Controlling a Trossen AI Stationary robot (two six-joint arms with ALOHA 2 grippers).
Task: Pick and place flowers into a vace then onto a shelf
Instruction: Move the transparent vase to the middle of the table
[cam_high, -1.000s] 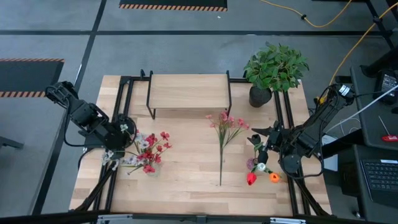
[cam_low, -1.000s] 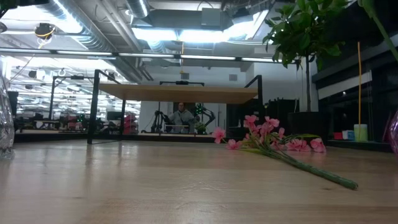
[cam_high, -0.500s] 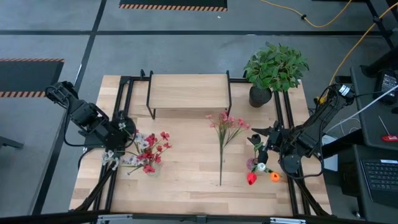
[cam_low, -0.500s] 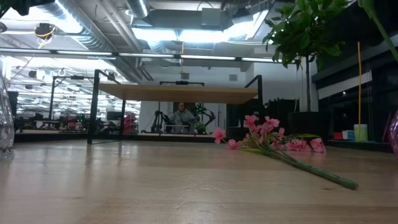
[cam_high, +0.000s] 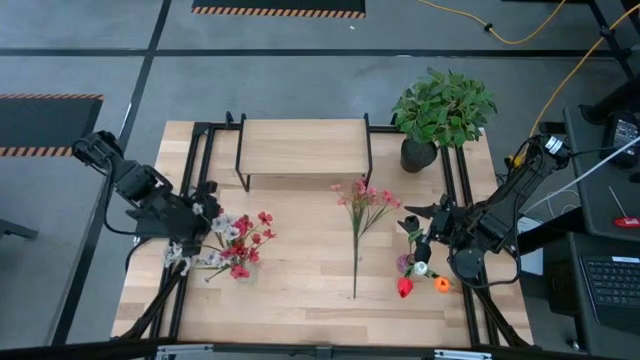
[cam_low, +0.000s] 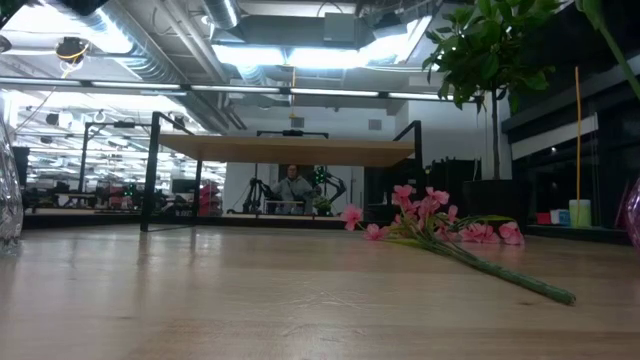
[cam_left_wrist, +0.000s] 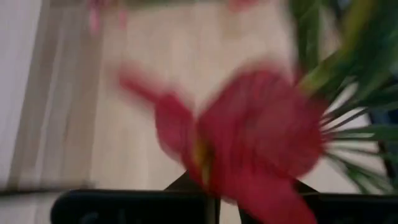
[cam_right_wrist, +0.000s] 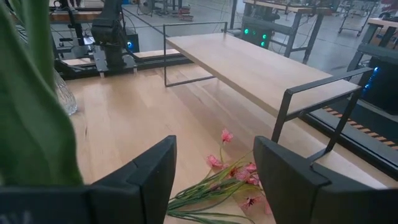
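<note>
Your left end effector sits near the worktop's left edge, right against the bunch of red and white flowers standing there; a big red bloom fills its wrist view, and you cannot tell whether its fingers are pinching a stem or simply closing. Your right end effector waits near the right edge with its fingers spread wide and nothing between them, just above the small cluster of red, orange and white flowers. A pink flower stem lies flat on the worktop's middle, blooms pointing toward the shelf. The shelf stands at the far edge, with a potted green plant at the far right corner.
</note>
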